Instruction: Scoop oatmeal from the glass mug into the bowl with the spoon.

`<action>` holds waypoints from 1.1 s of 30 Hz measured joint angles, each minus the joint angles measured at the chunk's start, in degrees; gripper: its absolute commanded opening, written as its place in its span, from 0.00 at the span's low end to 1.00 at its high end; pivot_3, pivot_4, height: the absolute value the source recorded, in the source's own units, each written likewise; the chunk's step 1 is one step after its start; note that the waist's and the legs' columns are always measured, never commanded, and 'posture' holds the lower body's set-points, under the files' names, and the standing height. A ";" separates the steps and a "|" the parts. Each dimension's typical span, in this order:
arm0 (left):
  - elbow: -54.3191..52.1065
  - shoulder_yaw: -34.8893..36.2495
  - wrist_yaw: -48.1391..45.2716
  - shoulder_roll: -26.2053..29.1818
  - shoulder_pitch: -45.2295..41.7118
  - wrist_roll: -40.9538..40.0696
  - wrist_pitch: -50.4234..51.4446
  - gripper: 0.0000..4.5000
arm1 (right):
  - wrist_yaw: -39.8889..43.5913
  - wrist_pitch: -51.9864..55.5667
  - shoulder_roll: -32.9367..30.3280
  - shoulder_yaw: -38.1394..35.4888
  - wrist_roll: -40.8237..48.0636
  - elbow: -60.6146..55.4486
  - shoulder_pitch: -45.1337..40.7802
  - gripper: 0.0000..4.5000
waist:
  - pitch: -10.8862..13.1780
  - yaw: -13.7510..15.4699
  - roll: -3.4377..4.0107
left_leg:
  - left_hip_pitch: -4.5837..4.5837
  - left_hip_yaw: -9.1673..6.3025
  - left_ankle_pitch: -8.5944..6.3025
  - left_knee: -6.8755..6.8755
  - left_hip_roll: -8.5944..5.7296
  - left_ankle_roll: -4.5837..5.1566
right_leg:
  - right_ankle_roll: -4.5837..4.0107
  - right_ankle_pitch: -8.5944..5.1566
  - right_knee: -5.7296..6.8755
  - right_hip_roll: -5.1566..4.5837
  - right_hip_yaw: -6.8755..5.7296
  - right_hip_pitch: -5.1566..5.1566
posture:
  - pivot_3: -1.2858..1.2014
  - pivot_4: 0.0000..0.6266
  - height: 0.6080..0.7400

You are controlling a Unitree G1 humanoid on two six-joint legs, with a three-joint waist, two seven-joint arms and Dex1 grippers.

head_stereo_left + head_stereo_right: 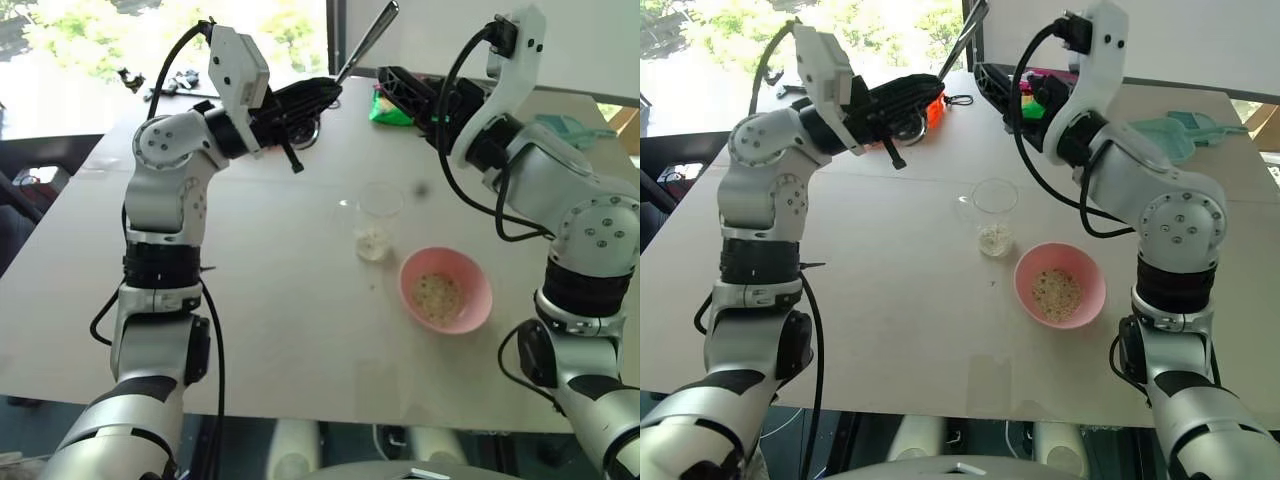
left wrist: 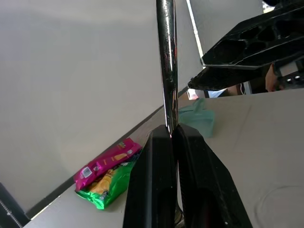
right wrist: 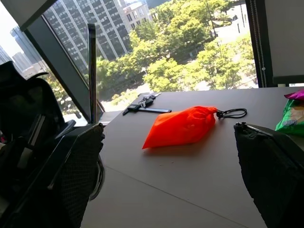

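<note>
Partway through, by the look of it. Pink bowl (image 1: 446,289) on the counter (image 1: 250,330), already holding a thin scatter of oatmeal (image 1: 438,295) across its bottom. Just beside it, toward the left arm and slightly farther back, the clear glass mug (image 1: 377,224), upright, with only a small pale layer of oats left at its base; apart from the bowl, not touching.

Left end effector (image 1: 318,95) raised well above the counter, behind the mug, fingers (image 2: 156,180) clamped tight on the handle of the silver spoon (image 1: 366,45), which sticks up and away at a slant. Spoon's scooping end only partly visible, so no telling whether any oats ride on it. Right end effector (image 1: 1008,95) lifted to about the same height, facing the left one, jaws spread wide and empty; its wide black pads (image 3: 270,175) frame an orange bag (image 3: 183,126) lying on the far part of the counter.

Judged from this: at least one transfer done, some oats still to fetch from the mug. Spoon nowhere near mug or bowl at present, so another dip, lift and tip into the bowl remains. Possibly a handover or regrip of the spoon between the two end effectors pending, given how they face each other.
</note>
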 measured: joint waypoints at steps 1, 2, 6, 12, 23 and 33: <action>-0.74 -0.10 -0.22 0.01 0.52 -0.20 0.48 0.00 | 0.06 0.00 0.42 -0.08 0.29 0.13 -0.12 1.00 | 0.00 -0.02 0.00 | 0.00 -0.03 0.00 0.02 0.00 0.00 | 0.00 0.00 0.03 0.02 0.00 -0.01 | 0.52 0.24 1.00; -1.24 -0.09 -0.29 0.05 0.91 -0.49 0.85 0.00 | 0.21 0.02 0.73 -0.08 0.58 0.18 -0.16 1.00 | 0.00 -0.04 0.00 | 0.01 -0.05 0.00 0.03 0.00 0.00 | 0.00 0.00 0.07 0.03 0.00 -0.01 | 0.52 0.24 1.00; -1.99 0.02 -0.57 0.96 1.14 -0.67 1.11 0.00 | 0.78 0.45 1.36 -0.39 1.49 0.74 -0.65 0.94 | 0.00 -0.04 0.01 | 0.04 -0.11 0.00 0.09 0.01 0.01 | 0.00 0.00 0.18 0.05 0.00 0.00 | 0.52 0.24 1.00; -2.14 -0.01 -0.66 1.37 1.21 -0.98 1.40 0.00 | 1.66 0.94 2.69 -0.79 5.14 1.88 -1.72 0.62 | 0.00 -0.01 0.02 | 0.00 -0.13 0.00 0.09 0.00 0.01 | 0.00 0.00 0.15 0.05 -0.01 0.00 | 0.52 0.24 1.00; -3.60 -0.12 -0.48 1.22 1.25 -1.58 3.83 0.00 | 2.98 0.89 2.77 -0.92 8.58 1.85 -1.91 0.50 | 0.00 -0.03 0.02 | 0.00 -0.14 0.00 0.09 0.00 0.01 | 0.00 0.00 0.15 0.04 -0.01 0.00 | 0.52 0.24 1.00; -3.75 -2.23 -0.07 1.01 1.13 -1.69 4.66 0.00 | 3.91 0.85 1.76 -0.67 9.99 0.97 -2.55 0.99 | 0.00 -0.04 0.02 | 0.00 -0.15 0.00 0.09 0.00 0.01 | 0.00 0.00 0.15 0.05 -0.01 0.00 | 0.52 0.24 1.00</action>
